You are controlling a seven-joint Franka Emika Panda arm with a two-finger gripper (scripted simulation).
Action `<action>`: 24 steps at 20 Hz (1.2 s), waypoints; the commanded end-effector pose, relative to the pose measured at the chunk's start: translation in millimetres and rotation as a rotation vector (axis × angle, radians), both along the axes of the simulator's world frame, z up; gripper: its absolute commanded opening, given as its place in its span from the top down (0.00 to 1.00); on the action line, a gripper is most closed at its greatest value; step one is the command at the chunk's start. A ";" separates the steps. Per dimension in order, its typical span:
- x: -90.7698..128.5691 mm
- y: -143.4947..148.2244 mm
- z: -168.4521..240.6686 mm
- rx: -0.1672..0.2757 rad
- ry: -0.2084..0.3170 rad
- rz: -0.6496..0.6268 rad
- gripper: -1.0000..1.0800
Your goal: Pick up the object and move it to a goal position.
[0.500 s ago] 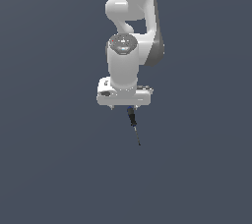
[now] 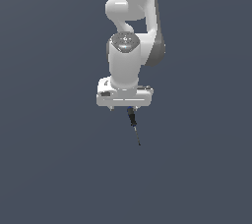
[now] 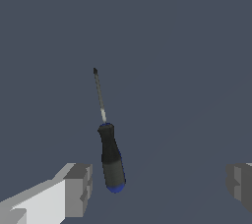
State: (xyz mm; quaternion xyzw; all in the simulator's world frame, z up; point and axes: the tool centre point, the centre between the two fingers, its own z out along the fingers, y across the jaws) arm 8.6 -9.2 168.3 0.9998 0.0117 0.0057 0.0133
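Note:
The object (image 2: 134, 126) is a small screwdriver with a black handle, a blue butt end and a thin grey shaft. It lies on the dark grey surface just below my gripper (image 2: 127, 108) in the exterior view. In the wrist view the object (image 3: 110, 156) sits between the two open fingers, much closer to one fingertip (image 3: 78, 188) than to the other (image 3: 240, 183). My gripper (image 3: 160, 186) is open and holds nothing. The shaft tip points away from the hand.
A plain dark grey surface (image 2: 59, 169) fills both views. The white arm (image 2: 130, 16) rises above the hand. Nothing else shows.
The hand is at about the same height as before. The object lies where it was.

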 end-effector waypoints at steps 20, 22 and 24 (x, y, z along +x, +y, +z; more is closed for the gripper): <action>-1.3 42.0 -84.9 0.019 0.011 0.165 0.04; -2.7 46.4 -93.8 0.022 0.012 0.180 0.04; -3.7 49.3 -99.7 0.024 0.014 0.191 0.04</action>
